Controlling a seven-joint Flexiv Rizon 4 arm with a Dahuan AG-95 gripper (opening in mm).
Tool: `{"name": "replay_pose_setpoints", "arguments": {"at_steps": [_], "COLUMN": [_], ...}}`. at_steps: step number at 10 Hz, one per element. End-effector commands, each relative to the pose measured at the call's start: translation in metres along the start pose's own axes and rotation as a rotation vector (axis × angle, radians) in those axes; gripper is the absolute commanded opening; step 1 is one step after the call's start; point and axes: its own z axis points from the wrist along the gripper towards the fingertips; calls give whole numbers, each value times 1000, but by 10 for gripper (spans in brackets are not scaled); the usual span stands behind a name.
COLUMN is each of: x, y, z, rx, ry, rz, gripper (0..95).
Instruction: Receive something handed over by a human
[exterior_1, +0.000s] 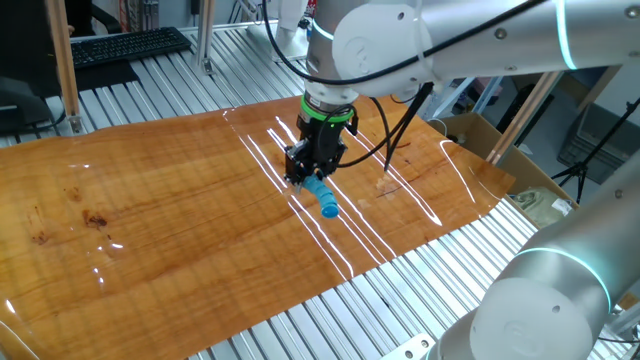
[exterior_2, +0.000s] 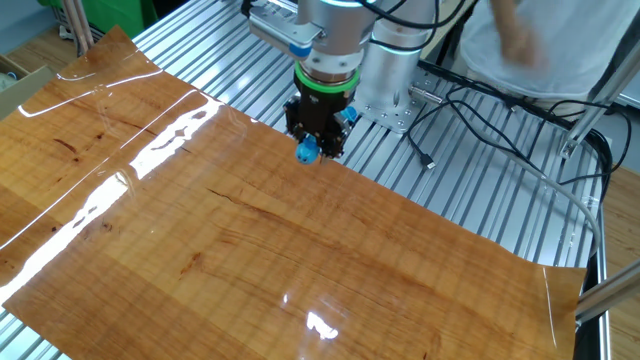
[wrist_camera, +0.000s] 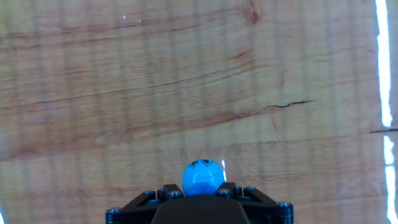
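My gripper (exterior_1: 314, 182) is shut on the light blue stick (exterior_1: 323, 197), a short plastic cylinder that pokes out below the black fingers and tilts down to the right, well above the wooden tabletop (exterior_1: 150, 210). In the other fixed view the gripper (exterior_2: 312, 145) holds the stick (exterior_2: 306, 150) near the table's far edge. In the hand view the stick's rounded end (wrist_camera: 203, 175) shows between the jaws of the gripper (wrist_camera: 200, 190), which close on both its sides. The human (exterior_2: 520, 40) shows only as a blurred hand and white shirt at the back.
The lower part of my arm (exterior_1: 545, 300) with a cyan ring stands at the front right. A cardboard box (exterior_1: 490, 140) sits right of the table. A keyboard (exterior_1: 125, 45) lies at the back left. Cables (exterior_2: 470, 110) lie on the ribbed metal bench.
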Motion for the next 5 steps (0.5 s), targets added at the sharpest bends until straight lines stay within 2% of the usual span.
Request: {"name": "replay_pose_setpoints", "arguments": {"at_steps": [1,3,5], "x": [-9,-23,-40], "y": [4,8,6], "z": [-1,3,6], "rx": [3,5,1], "ry": [10,10,9], "rz": [4,5,-21], "gripper": [0,0,0]}}
